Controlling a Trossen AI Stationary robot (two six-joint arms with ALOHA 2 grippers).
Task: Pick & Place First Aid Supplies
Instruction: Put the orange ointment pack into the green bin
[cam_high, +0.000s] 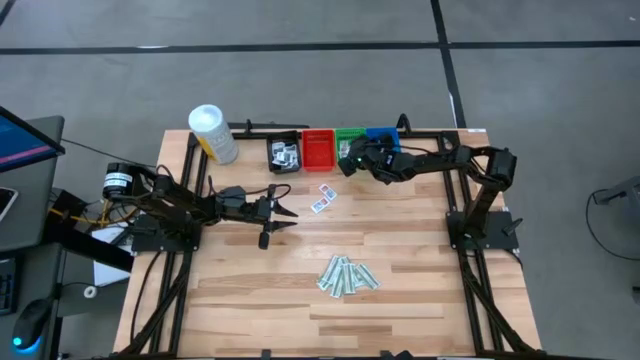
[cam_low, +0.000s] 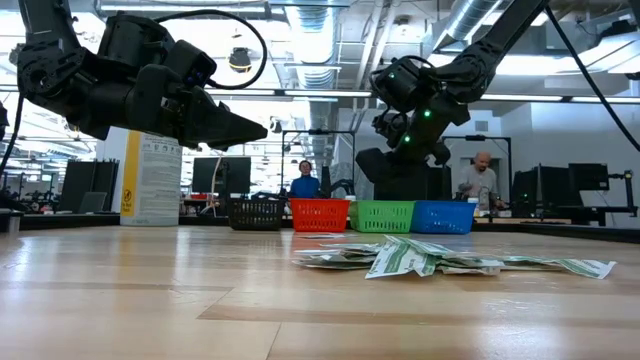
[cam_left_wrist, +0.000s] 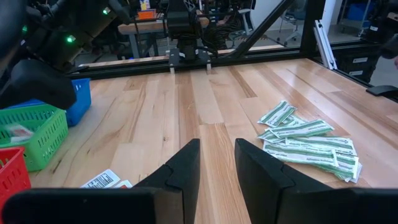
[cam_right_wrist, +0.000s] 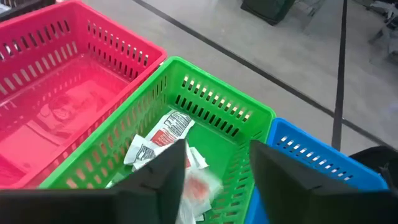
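Green bin (cam_right_wrist: 205, 118) at the table's far edge: right gripper (cam_right_wrist: 211, 171) hangs over it, fingers parted, nothing held; red-print white packets (cam_right_wrist: 163, 134) lie inside. Left gripper (cam_high: 278, 212) hovers mid-table, fingers spread and empty. Pale-green strips (cam_high: 347, 275) heaped near the front; two white packets (cam_high: 323, 198) lie between the arms.

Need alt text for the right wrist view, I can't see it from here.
The right hand, fingers open, hangs over the green bin, which holds white packets with red print. A red bin sits on one side of it, a blue bin on the other.
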